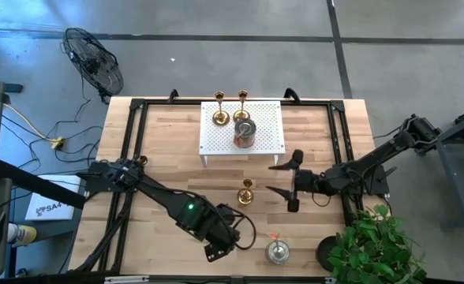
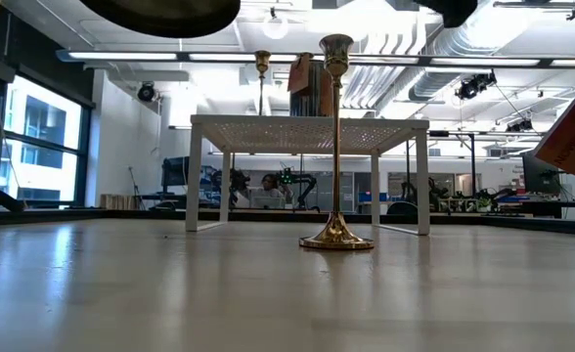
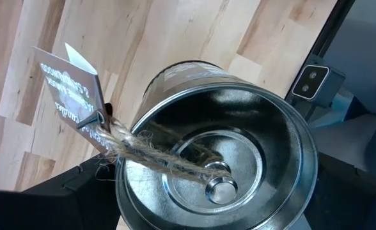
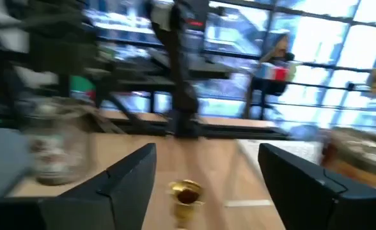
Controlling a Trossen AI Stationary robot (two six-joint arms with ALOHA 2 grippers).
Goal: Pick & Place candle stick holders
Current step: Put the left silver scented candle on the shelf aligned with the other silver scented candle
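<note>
Only gold holder stands before white rack.

A white rack stands on the wooden table (toward its far edge). A fan sits on the floor beyond the table, and a green plant crowds the near right corner.

Legible text on the tin's tag.

Candle holders on and around the white rack

3 sit on the rack: 2 gold, 1 silver tin. 1 gold holder stands upright on the table; 1 tagged silver tin near the front edge.
</note>
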